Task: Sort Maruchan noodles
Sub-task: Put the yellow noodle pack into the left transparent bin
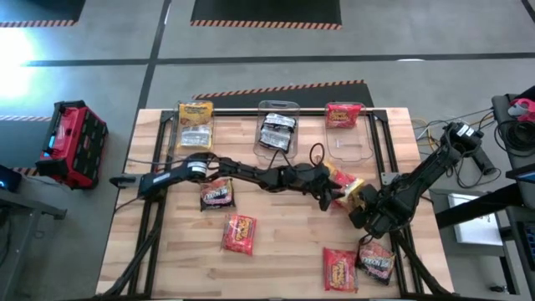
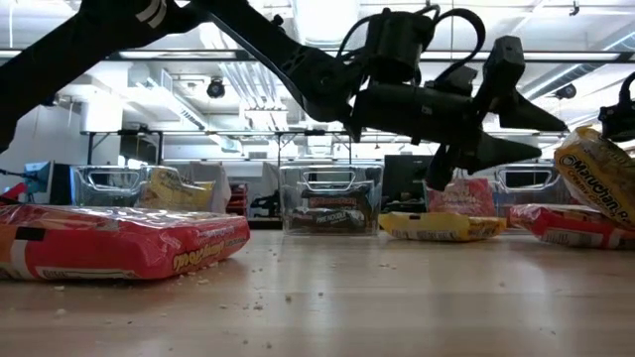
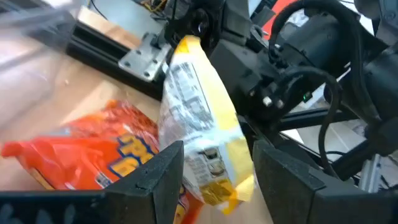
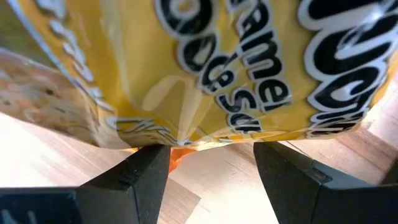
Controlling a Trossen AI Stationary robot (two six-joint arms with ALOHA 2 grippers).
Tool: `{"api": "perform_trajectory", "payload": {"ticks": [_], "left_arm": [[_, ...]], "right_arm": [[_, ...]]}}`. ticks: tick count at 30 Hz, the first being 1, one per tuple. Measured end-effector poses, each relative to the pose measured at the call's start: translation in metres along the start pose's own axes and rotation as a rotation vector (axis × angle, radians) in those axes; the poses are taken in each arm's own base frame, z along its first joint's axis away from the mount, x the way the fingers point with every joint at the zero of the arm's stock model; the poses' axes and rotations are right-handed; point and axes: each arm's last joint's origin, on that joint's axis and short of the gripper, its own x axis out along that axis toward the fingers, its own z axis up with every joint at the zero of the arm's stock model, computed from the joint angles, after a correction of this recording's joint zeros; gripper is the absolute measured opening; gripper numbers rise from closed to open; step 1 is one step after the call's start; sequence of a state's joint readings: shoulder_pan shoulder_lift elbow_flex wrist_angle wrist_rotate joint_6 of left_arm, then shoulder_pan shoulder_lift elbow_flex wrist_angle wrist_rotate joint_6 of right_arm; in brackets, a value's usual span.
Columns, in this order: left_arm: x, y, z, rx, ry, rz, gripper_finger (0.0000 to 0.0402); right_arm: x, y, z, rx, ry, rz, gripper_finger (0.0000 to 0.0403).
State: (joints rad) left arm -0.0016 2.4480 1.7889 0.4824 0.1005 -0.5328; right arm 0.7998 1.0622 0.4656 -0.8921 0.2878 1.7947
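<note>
A yellow Maruchan noodle packet (image 1: 362, 192) hangs in the air right of the table's middle, with only my left gripper holding it. My left gripper (image 3: 217, 155) reaches in level from the table's left. My right gripper (image 4: 214, 152) comes down on it from the right. A red packet (image 1: 343, 180) lies flat on the table just below them. Loose packets rest flat on the wood: a dark one (image 1: 217, 195), a red one (image 1: 239, 234), and a red (image 1: 340, 269) and a dark one (image 1: 376, 263) at the near right. My left gripper has the yellow packet's one end (image 3: 208, 168) between its two fingers, which come at it level from the table's left. The packet fills the gap between them and is clear of the table. My right gripper is part open at the packet's opposite end (image 4: 186, 134), pointing steeply down. The wrapper is creased there. Most of the packet stands out to one side of the fingers, tilted and lifted clear (image 2: 598, 183).
Three clear bins stand along the far edge: the left bin (image 1: 194, 107) holds yellow packets, the middle bin (image 1: 278, 107) a dark one, the right bin (image 1: 361, 146) a red one. A red toolbox (image 1: 73, 142) sits off the table's left. Crumbs dot the near wood.
</note>
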Motion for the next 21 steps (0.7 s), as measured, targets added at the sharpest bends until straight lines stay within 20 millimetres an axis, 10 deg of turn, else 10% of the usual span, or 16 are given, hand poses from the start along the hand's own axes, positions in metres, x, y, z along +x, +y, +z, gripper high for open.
{"api": "perform_trajectory", "payload": {"ticks": [21], "left_arm": [[0.001,-0.003,-0.003,-0.001,0.013,-0.054,0.0176]], "right_arm": [[-0.008,0.012,0.014,-0.121,-0.009,0.026,0.0221]]}}
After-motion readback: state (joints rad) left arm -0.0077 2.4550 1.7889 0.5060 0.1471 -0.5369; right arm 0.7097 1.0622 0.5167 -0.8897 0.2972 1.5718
